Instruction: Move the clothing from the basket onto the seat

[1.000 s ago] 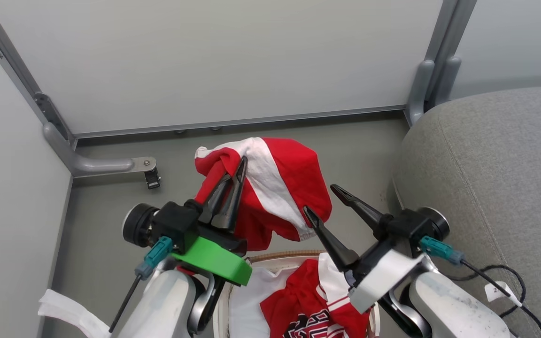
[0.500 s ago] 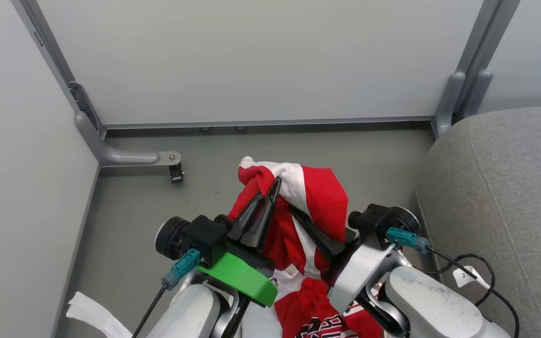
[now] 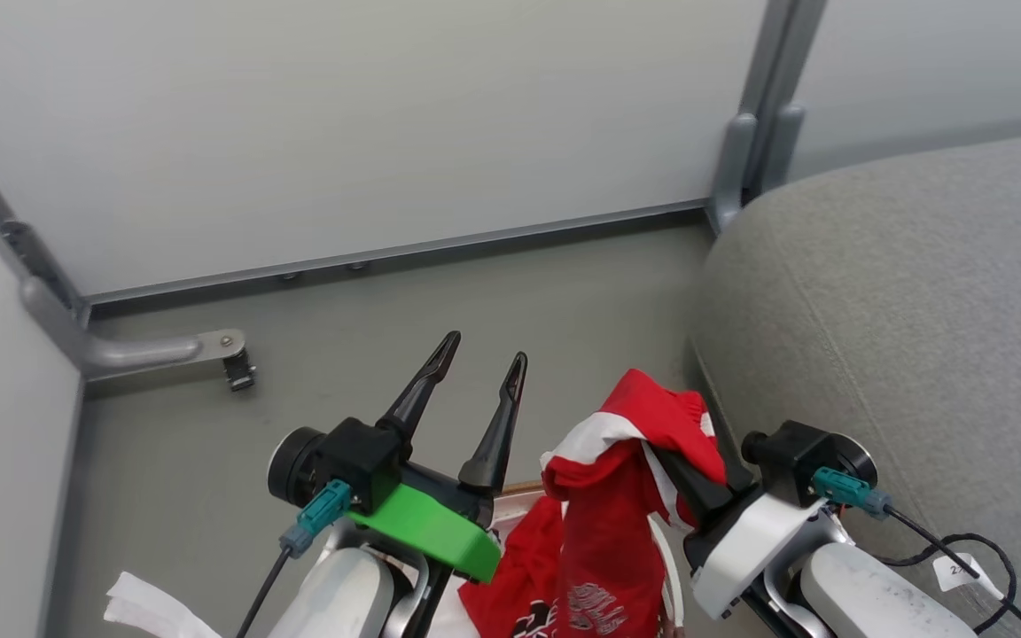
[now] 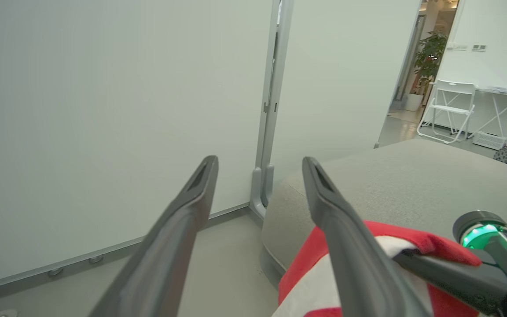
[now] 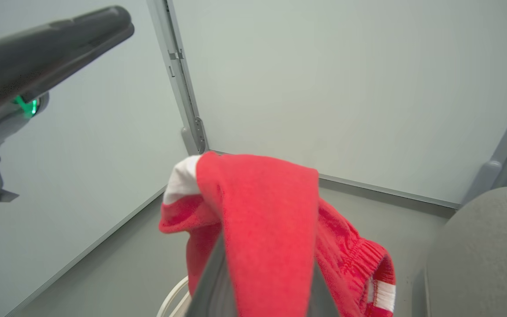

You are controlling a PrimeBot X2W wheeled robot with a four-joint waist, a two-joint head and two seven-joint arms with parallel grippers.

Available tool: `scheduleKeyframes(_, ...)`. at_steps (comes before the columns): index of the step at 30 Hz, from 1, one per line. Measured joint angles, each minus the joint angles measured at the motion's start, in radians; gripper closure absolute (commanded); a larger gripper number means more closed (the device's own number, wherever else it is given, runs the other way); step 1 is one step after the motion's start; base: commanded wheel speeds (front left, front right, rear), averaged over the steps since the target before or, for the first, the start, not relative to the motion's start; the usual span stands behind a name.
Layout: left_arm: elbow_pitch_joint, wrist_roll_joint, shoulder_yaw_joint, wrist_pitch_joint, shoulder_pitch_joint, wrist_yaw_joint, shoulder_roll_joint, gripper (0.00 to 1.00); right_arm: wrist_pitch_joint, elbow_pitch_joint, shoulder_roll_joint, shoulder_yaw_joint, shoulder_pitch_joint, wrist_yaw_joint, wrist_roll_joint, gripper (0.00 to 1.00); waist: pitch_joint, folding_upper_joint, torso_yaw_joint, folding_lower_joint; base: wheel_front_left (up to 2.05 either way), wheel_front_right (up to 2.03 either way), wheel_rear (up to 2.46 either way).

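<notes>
A red and white jersey point(image 3: 643, 425) of the clothing hangs from my right gripper point(image 3: 672, 454), which is shut on it just left of the grey seat point(image 3: 900, 310). The cloth drapes over the right fingers point(image 5: 213, 288) and hides their tips. My left gripper point(image 3: 484, 350) stands open and bare above the floor, left of the jersey; in the left wrist view its fingers point(image 4: 192, 198) are spread with nothing between them. More red clothing point(image 3: 519, 576) lies in the basket point(image 3: 515, 486) below both wrists. Only a sliver of brown rim and white edge point(image 5: 172, 299) shows.
Pale partition walls close the corner ahead and to the left. A metal foot with a small caster point(image 3: 236, 368) sits on the grey floor. A white strip point(image 3: 147, 607) lies at lower left. A black cable with a tag point(image 3: 954, 558) rests on the seat's front.
My left gripper opened and let go of the jersey. My right gripper shut on it and now holds it alone, nearer the seat. The head camera has also turned.
</notes>
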Motion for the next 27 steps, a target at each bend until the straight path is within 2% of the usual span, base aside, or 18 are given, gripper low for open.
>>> scheduleKeyframes(15, 0.033, 0.004, -0.017, 0.000, -0.026, 0.000, -0.002, 0.00, 0.000, -0.028, -0.053, -0.113, 0.066, 0.000, -0.025, 1.00, 0.064, 0.0000, -0.343, 0.0000, 0.00, 0.00, 0.00)
scheduleKeyframes(21, 0.062, 0.013, -0.030, 0.000, -0.034, 0.000, -0.002, 0.00, 0.000, -0.010, -0.089, -0.136, -0.009, 0.000, -0.079, 1.00, 0.116, 0.0000, -0.406, 0.0000, 0.00, 0.00, 0.00)
scheduleKeyframes(27, 0.095, 0.027, -0.051, 0.000, -0.055, 0.000, -0.002, 0.00, 0.000, 0.041, -0.184, -0.203, -0.201, 0.000, -0.154, 1.00, 0.186, 0.0001, -0.408, 0.0000, 0.00, 0.00, 0.00)
